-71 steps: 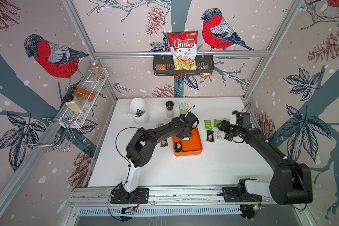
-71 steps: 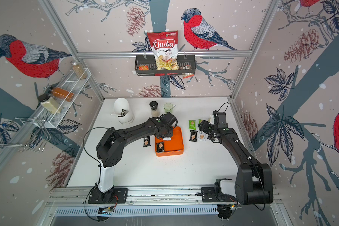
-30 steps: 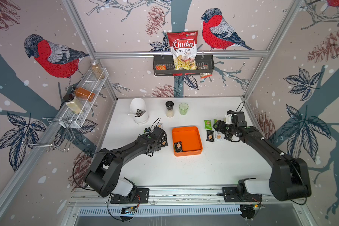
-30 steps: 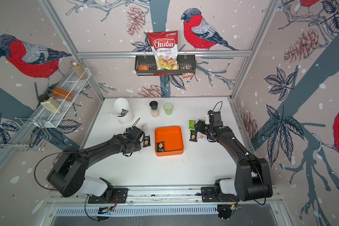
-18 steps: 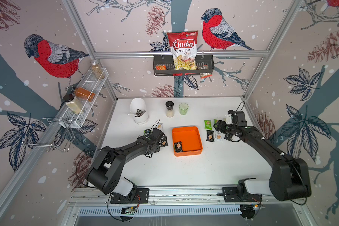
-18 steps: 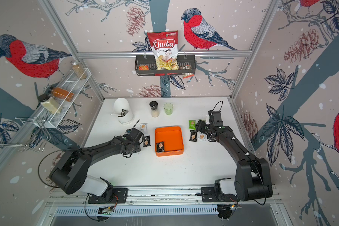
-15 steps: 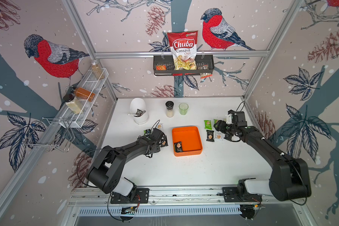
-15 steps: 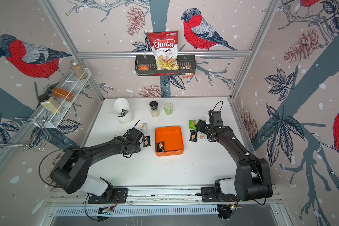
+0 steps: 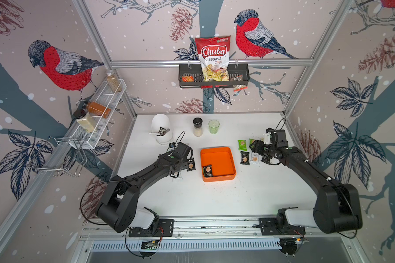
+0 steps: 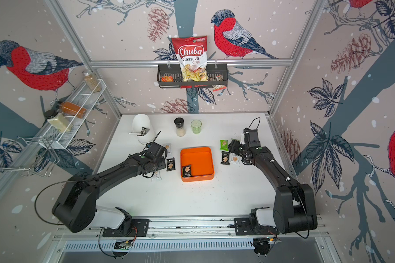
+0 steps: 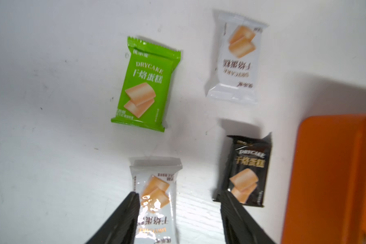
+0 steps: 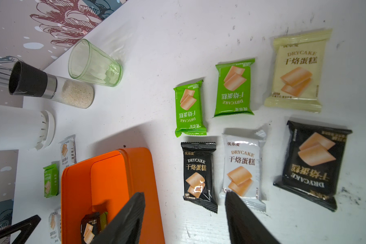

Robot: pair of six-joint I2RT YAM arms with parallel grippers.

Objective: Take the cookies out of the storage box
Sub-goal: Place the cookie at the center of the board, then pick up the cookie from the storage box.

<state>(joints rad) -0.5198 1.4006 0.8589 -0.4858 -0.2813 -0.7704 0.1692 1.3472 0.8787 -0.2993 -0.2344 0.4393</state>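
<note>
Your left fingers (image 11: 123, 217) stand apart, with a white packet (image 11: 156, 196) lying flat between them, close against one finger. Your right fingers (image 12: 125, 219) are apart too and hold nothing. On the white tabletop (image 9: 214, 200), the orange storage box (image 9: 218, 178) sits at the centre. Six cookies (image 12: 234, 88) lie in two rows at the box's 3 o'clock, under your right fingers, and four lie at its 9 o'clock, under your left. A black packet (image 9: 207, 170) lies inside the box, in its 7 o'clock corner.
</note>
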